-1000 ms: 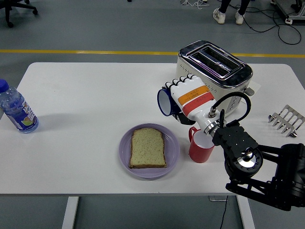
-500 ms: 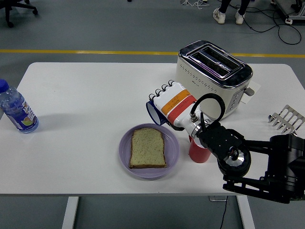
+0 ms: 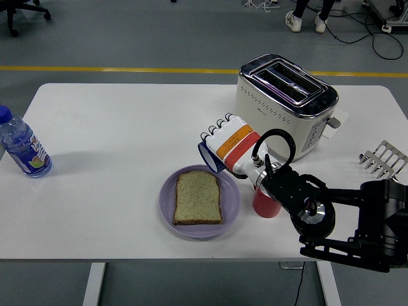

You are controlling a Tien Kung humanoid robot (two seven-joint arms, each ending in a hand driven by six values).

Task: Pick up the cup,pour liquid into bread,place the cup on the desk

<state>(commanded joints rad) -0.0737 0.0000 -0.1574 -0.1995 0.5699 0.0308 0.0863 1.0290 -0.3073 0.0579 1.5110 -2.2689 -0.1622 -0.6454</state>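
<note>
While right hand (image 3: 224, 141) grips blue cup (image 3: 208, 156) tilted at frame centre, bread (image 3: 197, 197) lies on purple plate (image 3: 231, 204) below

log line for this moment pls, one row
right hand: shut on blue cup, tipped toward bread | bread on purple plate | red cup beside plate

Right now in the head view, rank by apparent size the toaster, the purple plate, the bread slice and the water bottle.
1. Chrome and cream toaster
2. Round purple plate
3. Bread slice and clear plastic water bottle: too alike to rank, and the bottle is cut off at the edge.
</note>
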